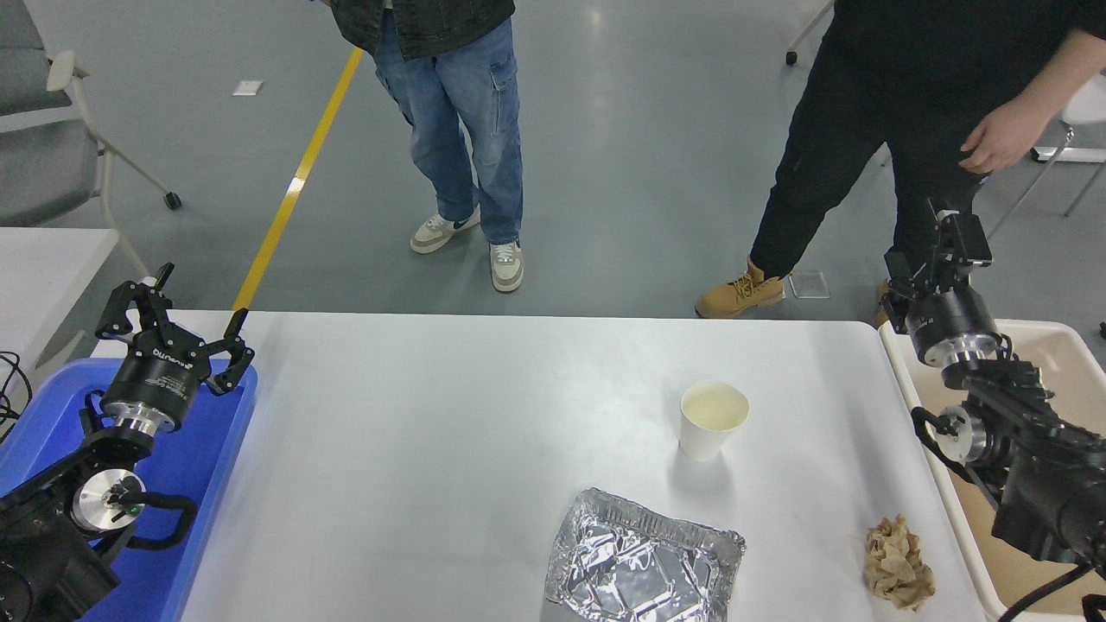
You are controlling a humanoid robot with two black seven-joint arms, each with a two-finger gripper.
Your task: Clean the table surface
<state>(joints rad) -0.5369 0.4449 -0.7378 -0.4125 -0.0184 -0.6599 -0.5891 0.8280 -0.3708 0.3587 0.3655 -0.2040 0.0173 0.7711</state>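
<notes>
Three items sit on my worktop [432, 449]: paper cup [713, 420] right of centre, foil tray [641, 561] at the near edge, crumpled brown paper [899, 563] near right. My left end effector [173, 324] is parked over the blue tray [203, 466], fingers spread wide. My right end effector [937, 259] hovers past the far right corner, above the beige bin [1067, 363]; can't tell its spread

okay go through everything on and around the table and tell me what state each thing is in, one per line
paper cup: upright, nothing visible inside
foil tray: right way up, crinkled, empty
brown paper: crumpled into a wad
table surface: not yet cleared
left gripper: jaws open, parked over blue tray
right gripper: empty, above beige bin
</notes>
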